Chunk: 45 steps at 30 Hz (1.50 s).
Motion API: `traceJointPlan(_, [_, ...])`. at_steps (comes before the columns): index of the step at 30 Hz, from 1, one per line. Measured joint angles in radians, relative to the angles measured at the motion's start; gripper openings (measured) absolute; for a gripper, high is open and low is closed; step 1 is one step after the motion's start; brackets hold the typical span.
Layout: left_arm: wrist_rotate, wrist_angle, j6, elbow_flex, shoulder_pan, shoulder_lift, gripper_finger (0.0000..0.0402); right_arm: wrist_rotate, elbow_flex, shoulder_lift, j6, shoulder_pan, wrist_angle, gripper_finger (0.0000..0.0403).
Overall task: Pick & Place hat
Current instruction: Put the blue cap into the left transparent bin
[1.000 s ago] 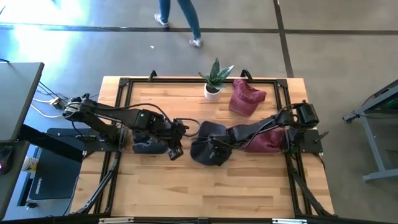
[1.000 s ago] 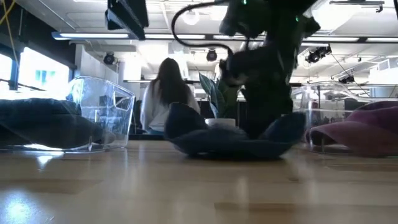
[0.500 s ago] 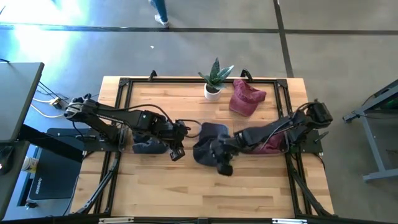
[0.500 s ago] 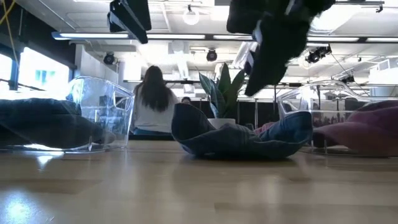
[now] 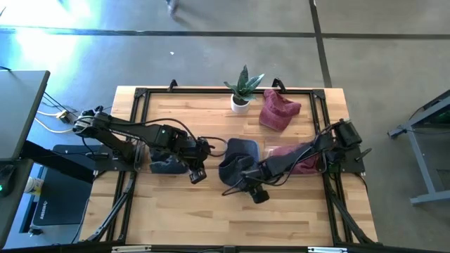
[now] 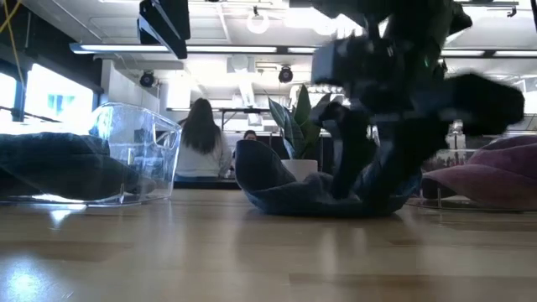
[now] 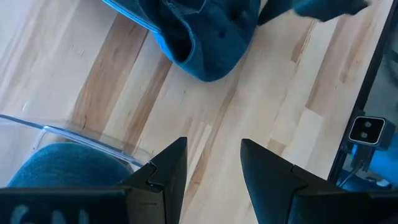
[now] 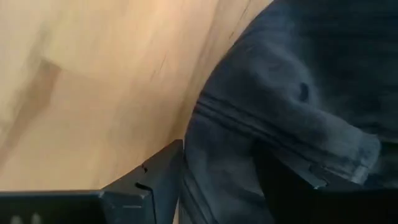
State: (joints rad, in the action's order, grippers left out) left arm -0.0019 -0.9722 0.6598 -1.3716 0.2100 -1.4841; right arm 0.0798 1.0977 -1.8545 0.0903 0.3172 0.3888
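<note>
Your dark blue hat point(image 5: 235, 160) lies mid-surface, long axis running toward the back edge. Right gripper point(image 5: 257, 194) straddles its near rim, jaws spread; left gripper point(image 5: 197, 173) hovers beside, jaws spread.

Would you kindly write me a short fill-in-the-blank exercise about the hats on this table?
1. The hat at the right gripper is dark ____.
2. The potted plant stands beside a ____ hat at the table's far edge.
3. The left gripper is ____, holding nothing.
4. The clear bin under the left arm holds a ____ hat.

Missing words: blue; red; open; blue
</note>
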Motion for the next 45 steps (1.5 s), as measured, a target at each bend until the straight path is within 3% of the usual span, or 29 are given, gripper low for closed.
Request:
traceJointPlan(5, [0.001,0.001,-0.009,0.000,0.000,0.000,0.0145,0.042,0.005,-0.051,0.004,-0.002,0.019,0.0148])
traceJointPlan(12, [0.001,0.017,-0.118,0.000,0.000,0.000,0.0145,0.041,-0.002,-0.008,-0.039,-0.031,0.014,0.0013])
traceJointPlan(14, [0.001,0.039,-0.174,0.001,0.000,0.000,0.0145,0.020,-0.005,0.050,-0.096,-0.049,0.025,0.0018])
traceJointPlan(18, [-0.003,0.095,-0.315,0.001,0.022,0.017,0.0145,-0.123,-0.001,0.184,-0.232,-0.098,0.006,0.0017])
traceJointPlan(26, [-0.022,0.345,-0.610,0.001,0.053,0.008,0.0145,-0.322,-0.001,0.360,-0.371,-0.219,-0.074,0.0010])
traceJointPlan(33, [-0.055,0.564,-0.716,-0.001,0.022,-0.004,0.0174,-0.348,-0.001,0.406,-0.382,-0.241,-0.082,0.0011])
traceJointPlan(40, [-0.052,0.499,-0.723,0.000,0.013,-0.031,0.0260,-0.350,-0.001,0.410,-0.408,-0.236,-0.179,0.0007])
traceJointPlan(45, [-0.056,0.469,-0.737,-0.001,0.013,-0.094,0.0277,-0.373,-0.001,0.410,-0.431,-0.236,-0.246,0.0008])
